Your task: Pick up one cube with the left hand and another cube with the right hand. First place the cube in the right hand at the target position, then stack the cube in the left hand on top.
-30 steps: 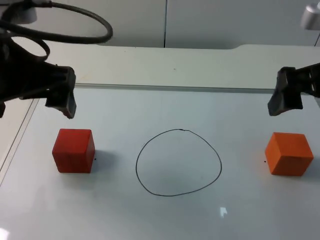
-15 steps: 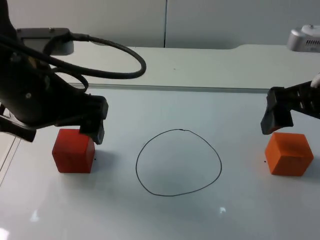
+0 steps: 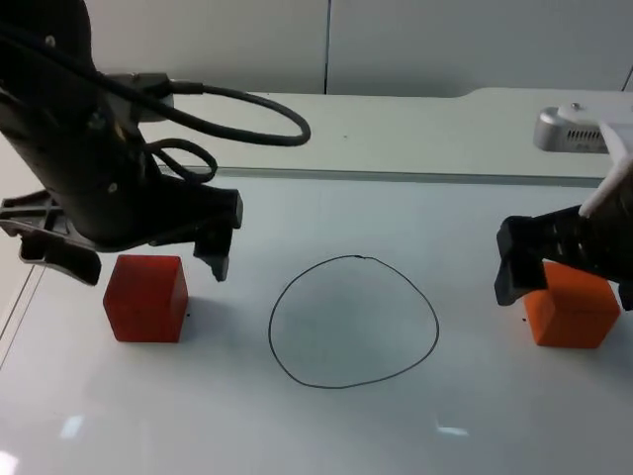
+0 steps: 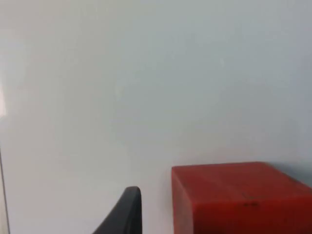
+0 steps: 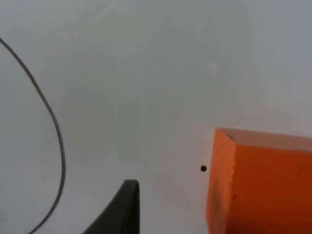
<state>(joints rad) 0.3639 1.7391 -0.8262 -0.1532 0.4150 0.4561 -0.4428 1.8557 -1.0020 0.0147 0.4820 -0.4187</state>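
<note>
While both black arms reach down over the white table [image 3: 326, 426], a red cube [image 3: 145, 298] sits on the table's left side and an orange cube [image 3: 573, 307] sits on its right side, each resting flat on the surface and well apart from the other. Between them lies a thin black circle [image 3: 353, 322] drawn on the table, with no cube inside it. In the top view, the left gripper [image 3: 138, 262] hangs just above the red cube, with one finger [image 3: 216, 257] standing past the cube's right edge and the other finger at the cube's far left, so the fingers are spread wide to either side of the cube without clamping it. In the left wrist view, the red cube [image 4: 241, 197] sits just beside a black fingertip [image 4: 124, 214], with a strip of bare table between them. In the top view, the right gripper [image 3: 569, 267] is low over the orange cube, one finger [image 3: 514, 267] standing at the cube's left side toward the circle; its fingers are apart around the cube, not pressed onto it. In the right wrist view, the orange cube [image 5: 261, 183] stands near a black fingertip [image 5: 122, 209], a small dark dot [image 5: 203, 168] marks the table beside the cube, and part of the circle's line [image 5: 51, 131] curves across the surface.
</note>
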